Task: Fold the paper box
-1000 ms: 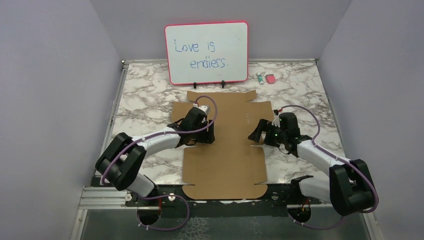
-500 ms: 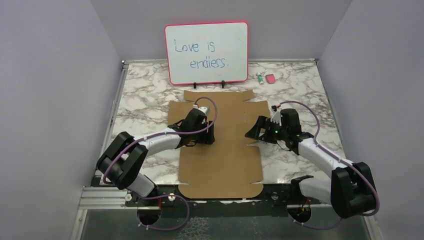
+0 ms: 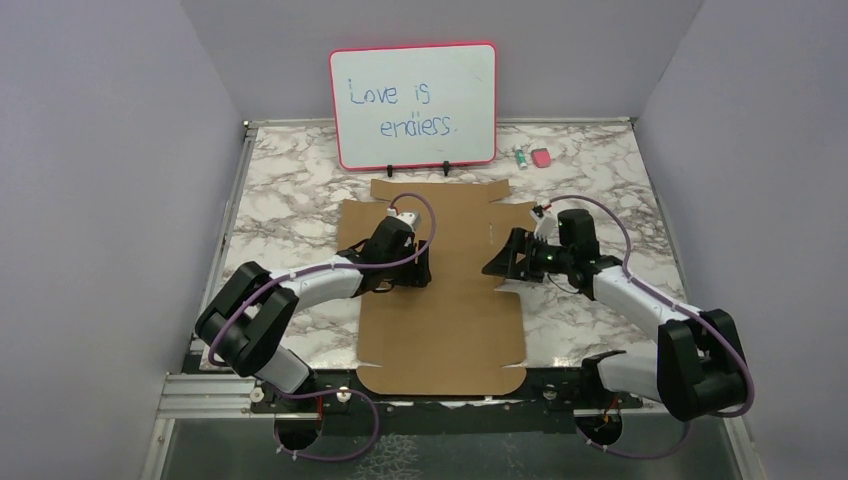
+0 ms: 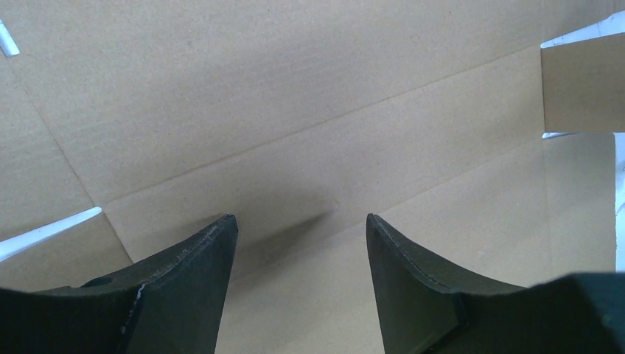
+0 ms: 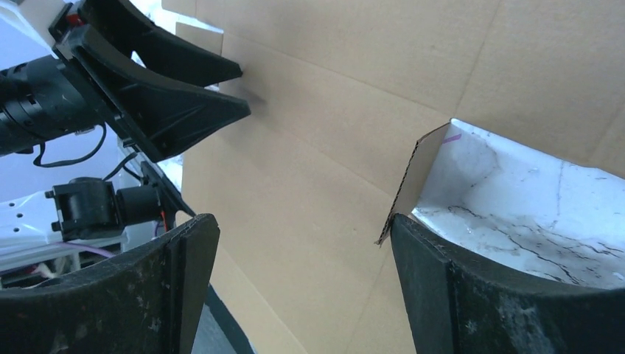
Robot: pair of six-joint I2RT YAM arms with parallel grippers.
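On the left side, my left gripper (image 3: 417, 272) is low over the paper box (image 3: 440, 325). Its jaws stand apart with nothing between them, and the left wrist view shows only bare cardboard and score lines under the fingers (image 4: 193, 258). I cannot tell if the tips touch the sheet.

The box itself lies flat and unfolded in the middle of the marble table (image 3: 285, 205), with its long side running from the near edge toward the far one. I judge it to be light and quite stiff, so it will probably slide on the smooth top if only one side is pushed. It should bend cleanly only along the pressed creases.

On the right, my right gripper (image 3: 497, 267) is at the notch in the right edge, with its jaws wide apart. A cut flap edge (image 5: 407, 184) stands slightly up there. I think this raised edge is the best place to grip, while the left arm holds the panel down.
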